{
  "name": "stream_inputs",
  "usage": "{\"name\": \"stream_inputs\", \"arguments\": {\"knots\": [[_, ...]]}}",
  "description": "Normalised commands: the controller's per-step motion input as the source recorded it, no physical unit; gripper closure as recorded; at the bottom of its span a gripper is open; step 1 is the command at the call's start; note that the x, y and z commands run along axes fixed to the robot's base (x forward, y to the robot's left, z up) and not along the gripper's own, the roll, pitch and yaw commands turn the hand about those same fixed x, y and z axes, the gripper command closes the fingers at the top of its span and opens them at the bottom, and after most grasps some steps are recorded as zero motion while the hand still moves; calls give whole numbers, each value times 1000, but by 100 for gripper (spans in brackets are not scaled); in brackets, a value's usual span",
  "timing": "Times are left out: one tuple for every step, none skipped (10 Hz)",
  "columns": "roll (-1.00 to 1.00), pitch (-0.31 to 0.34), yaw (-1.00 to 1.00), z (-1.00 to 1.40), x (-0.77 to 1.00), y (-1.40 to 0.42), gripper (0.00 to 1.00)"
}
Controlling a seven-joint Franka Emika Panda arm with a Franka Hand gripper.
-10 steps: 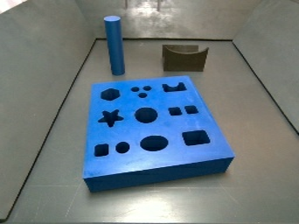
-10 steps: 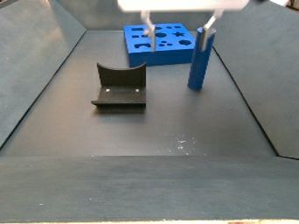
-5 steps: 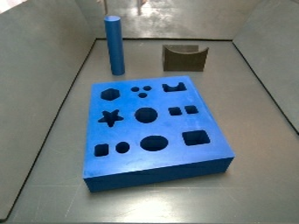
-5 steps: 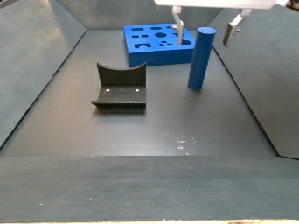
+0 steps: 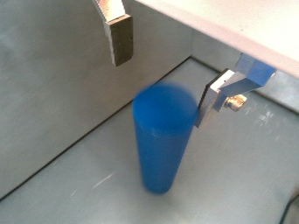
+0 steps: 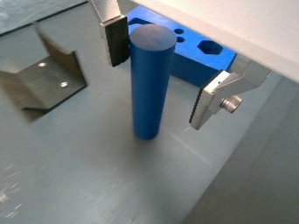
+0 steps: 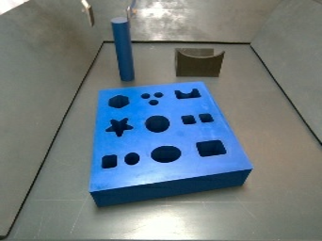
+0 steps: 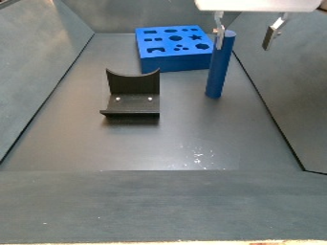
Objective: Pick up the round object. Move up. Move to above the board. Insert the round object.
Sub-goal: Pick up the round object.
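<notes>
My gripper (image 6: 158,74) hangs spread wide, gripping nothing, one silver finger (image 6: 114,39) on each side of the tall blue cylinder peg (image 6: 147,83), placed to clamp it. One peg stands upright on the floor beside one thick blue board (image 7: 167,136); one dark notched block (image 8: 130,94) sits apart.

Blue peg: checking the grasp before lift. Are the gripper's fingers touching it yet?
Only one. In a wrist view the gripper straddles the upright blue peg, with floor showing between only one finger and the peg.
</notes>
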Motion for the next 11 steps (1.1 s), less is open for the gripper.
{"name": "stream_inputs", "arguments": {"knots": [[-11, 0, 0, 0, 0, 0, 0], [0, 0, 0, -23, 154, -154, 0], [0, 0, -86, -43, 374, -183, 0], [-23, 0, -71, 0, 577, -220, 0], [11, 69, -149, 97, 431, -157, 0], [-23, -14, 0, 0, 0, -20, 0], [0, -169, 0, -340, -137, -169, 0], [0, 0, 0, -183, -80, -66, 0], [0, 0, 0, 0, 0, 0, 100], [0, 0, 0, 0, 0, 0, 100], [0, 0, 0, 0, 0, 0, 100]]}}
